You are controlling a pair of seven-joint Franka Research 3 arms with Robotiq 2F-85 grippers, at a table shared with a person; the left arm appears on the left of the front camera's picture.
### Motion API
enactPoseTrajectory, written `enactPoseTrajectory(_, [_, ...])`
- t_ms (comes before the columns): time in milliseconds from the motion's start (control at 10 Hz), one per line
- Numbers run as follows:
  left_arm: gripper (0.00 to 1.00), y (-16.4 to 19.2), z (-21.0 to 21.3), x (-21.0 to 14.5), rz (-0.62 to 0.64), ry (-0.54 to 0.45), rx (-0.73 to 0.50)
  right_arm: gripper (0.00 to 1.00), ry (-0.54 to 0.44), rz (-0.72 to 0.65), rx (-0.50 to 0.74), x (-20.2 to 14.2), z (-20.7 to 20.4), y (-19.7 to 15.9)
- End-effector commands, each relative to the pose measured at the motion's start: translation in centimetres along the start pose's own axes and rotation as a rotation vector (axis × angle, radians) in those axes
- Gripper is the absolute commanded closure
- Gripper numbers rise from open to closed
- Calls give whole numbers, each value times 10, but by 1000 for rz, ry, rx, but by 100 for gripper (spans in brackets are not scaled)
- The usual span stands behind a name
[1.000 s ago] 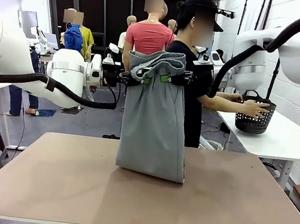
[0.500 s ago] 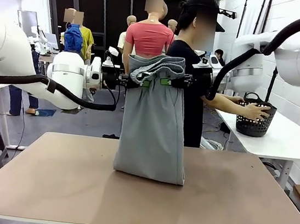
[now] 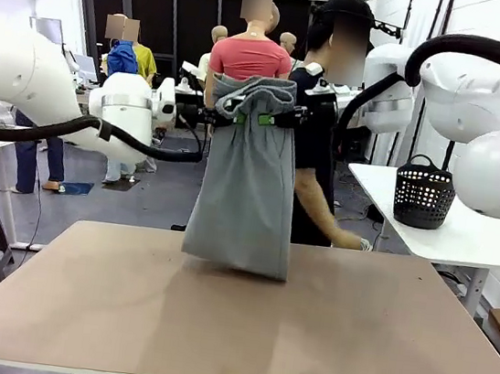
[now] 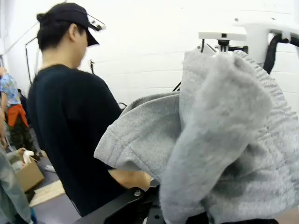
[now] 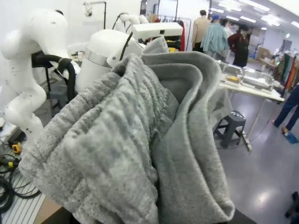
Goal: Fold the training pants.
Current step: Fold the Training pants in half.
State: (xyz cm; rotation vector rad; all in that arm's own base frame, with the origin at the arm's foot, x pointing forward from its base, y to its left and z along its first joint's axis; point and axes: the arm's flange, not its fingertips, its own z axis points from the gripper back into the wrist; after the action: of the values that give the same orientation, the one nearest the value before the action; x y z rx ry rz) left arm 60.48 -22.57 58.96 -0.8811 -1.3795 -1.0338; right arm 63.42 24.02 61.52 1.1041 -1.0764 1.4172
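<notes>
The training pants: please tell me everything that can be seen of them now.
The training pants are plain light grey, of soft, fleecy-looking fabric with a ribbed elastic waistband bunched at the top. They hang upright in the air, folded to a narrow panel. The left gripper and the right gripper pinch the upper edge from either side. The lower end reaches the brown table near its far edge. A person in black stands right behind them.

We note the brown table (image 3: 350, 339): the hanging training pants (image 3: 247, 196) touch it with their lower folded edge near its far side.
</notes>
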Motion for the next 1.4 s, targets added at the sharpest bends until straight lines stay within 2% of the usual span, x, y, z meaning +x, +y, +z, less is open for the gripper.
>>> enactPoseTrajectory(0, [100,9,-18,24,-72,-15,52,100,44,47,-31,25,-7,-27])
enactPoseTrajectory(200, [100,14,-22,13,-91,-6,79,100,74,81,-31,15,-10,-34])
enactPoseTrajectory(600, [100,22,-3,-61,32,2,66,100,100,-4,80,-78,-25,-6])
enactPoseTrajectory(700, [100,10,7,-72,95,-12,32,100,71,-45,90,-83,-23,11])
enactPoseTrajectory(900, [100,-10,27,-82,183,20,-33,100,7,-201,124,-86,-17,39])
enactPoseTrajectory(1100, [100,-37,41,-100,289,54,-128,100,28,-347,184,-102,-17,68])
enactPoseTrajectory(1300, [100,-56,42,-129,395,58,-202,100,40,-426,226,-128,-22,92])
